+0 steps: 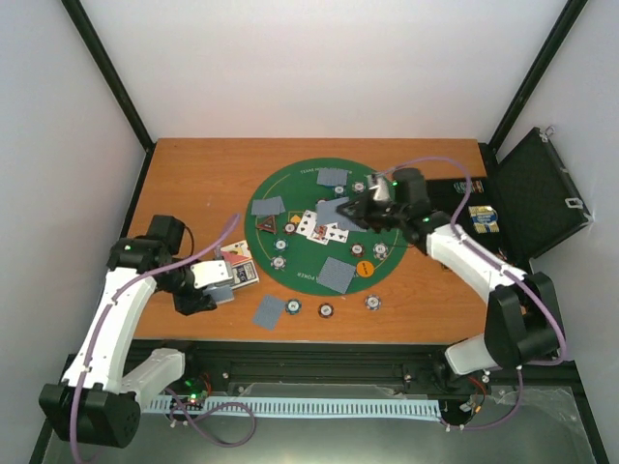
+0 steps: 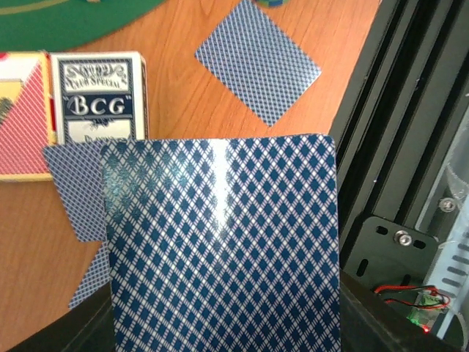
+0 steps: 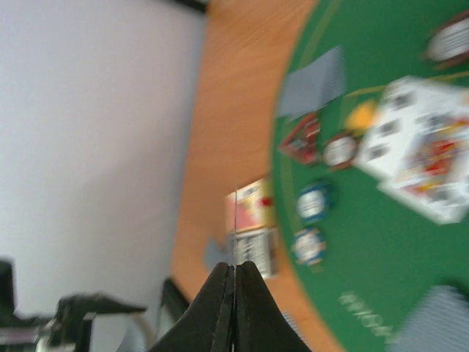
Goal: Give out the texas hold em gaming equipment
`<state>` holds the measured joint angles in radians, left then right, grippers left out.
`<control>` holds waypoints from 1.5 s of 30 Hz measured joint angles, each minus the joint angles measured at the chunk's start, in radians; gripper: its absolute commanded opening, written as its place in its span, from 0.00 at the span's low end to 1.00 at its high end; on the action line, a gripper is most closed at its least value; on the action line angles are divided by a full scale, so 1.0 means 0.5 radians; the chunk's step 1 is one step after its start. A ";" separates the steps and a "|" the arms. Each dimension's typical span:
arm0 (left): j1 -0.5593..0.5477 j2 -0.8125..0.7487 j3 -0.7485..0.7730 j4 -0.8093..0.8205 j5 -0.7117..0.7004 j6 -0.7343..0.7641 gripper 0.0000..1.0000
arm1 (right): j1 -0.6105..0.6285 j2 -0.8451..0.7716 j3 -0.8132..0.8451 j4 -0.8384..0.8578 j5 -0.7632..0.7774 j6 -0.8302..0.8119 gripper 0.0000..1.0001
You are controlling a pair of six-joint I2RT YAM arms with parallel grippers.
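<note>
Well advanced: striped-edge poker chips (image 1: pixel 280 261) and face-up cards (image 1: pixel 317 226) lie on the round green mat (image 1: pixel 295 188). Left fingers (image 2: pixel 80 334) grip a blue diamond-backed card (image 2: pixel 220 249) left of it (not yet dealt); right fingers (image 3: pixel 216 308) pinch a grey-blue card (image 1: pixel 336 210) over its centre.

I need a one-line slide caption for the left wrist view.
A blue-backed playing card, held upright, fills the foreground; behind it lie a BCG card box and another face-down card.

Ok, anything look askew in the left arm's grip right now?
No. The front card sits straight in the left gripper; the two more cards that show behind it lie on the table.
</note>
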<state>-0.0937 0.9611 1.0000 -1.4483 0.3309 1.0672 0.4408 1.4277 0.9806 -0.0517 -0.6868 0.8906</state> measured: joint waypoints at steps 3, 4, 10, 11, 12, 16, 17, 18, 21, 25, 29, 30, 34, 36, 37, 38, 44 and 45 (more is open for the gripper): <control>0.056 0.059 -0.130 0.123 -0.054 -0.004 0.01 | -0.276 0.074 0.031 -0.194 0.018 -0.161 0.03; 0.104 0.092 -0.162 0.164 -0.058 -0.003 0.01 | -0.356 0.131 0.061 -0.263 0.030 -0.224 0.03; 0.477 0.367 -0.251 0.446 -0.102 0.067 0.01 | -0.542 0.434 0.185 -0.422 0.053 -0.425 0.03; 0.514 0.396 -0.276 0.498 -0.117 0.084 0.01 | -0.559 0.491 0.206 -0.439 0.057 -0.450 0.03; 0.551 0.423 -0.311 0.554 -0.137 0.105 0.01 | -0.573 0.550 0.233 -0.459 0.063 -0.473 0.03; 0.686 0.570 -0.436 0.718 -0.187 0.192 0.01 | -0.614 0.755 0.330 -0.498 0.062 -0.534 0.03; 0.706 0.594 -0.445 0.737 -0.197 0.203 0.01 | -0.621 0.795 0.355 -0.511 0.063 -0.548 0.03; 0.747 0.639 -0.458 0.774 -0.201 0.226 0.01 | -0.627 0.832 0.382 -0.525 0.063 -0.559 0.03; 0.830 0.752 -0.489 0.895 -0.224 0.268 0.01 | -0.632 0.918 0.465 -0.538 0.048 -0.585 0.03; 0.859 0.822 -0.554 1.041 -0.244 0.294 0.05 | -0.632 1.034 0.571 -0.549 0.040 -0.616 0.03; 0.860 0.822 -0.608 1.139 -0.257 0.311 0.20 | -0.632 1.148 0.642 -0.607 0.067 -0.668 0.16; 0.860 0.823 -0.616 1.154 -0.259 0.314 0.28 | -0.632 1.169 0.650 -0.631 0.085 -0.687 0.23; 0.860 0.848 -0.621 1.199 -0.259 0.314 0.52 | -0.632 1.192 0.657 -0.737 0.156 -0.746 0.50; 0.861 0.853 -0.622 1.205 -0.257 0.315 0.65 | -0.632 1.190 0.659 -0.771 0.196 -0.765 0.55; 0.861 0.853 -0.622 1.206 -0.258 0.315 0.68 | -0.632 1.188 0.659 -0.788 0.214 -0.777 0.56; 0.861 0.853 -0.623 1.207 -0.259 0.317 0.72 | -0.632 1.181 0.659 -0.806 0.232 -0.782 0.57; 0.861 0.825 -0.633 1.190 -0.308 0.339 1.00 | -0.632 1.035 0.659 -0.906 0.314 -0.806 0.73; 0.861 0.817 -0.634 1.173 -0.313 0.346 1.00 | -0.632 1.002 0.659 -0.922 0.328 -0.808 0.76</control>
<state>0.3367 1.3697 0.6830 -0.8619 0.1745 1.2404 0.1246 1.9285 1.3102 -0.5125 -0.5228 0.4866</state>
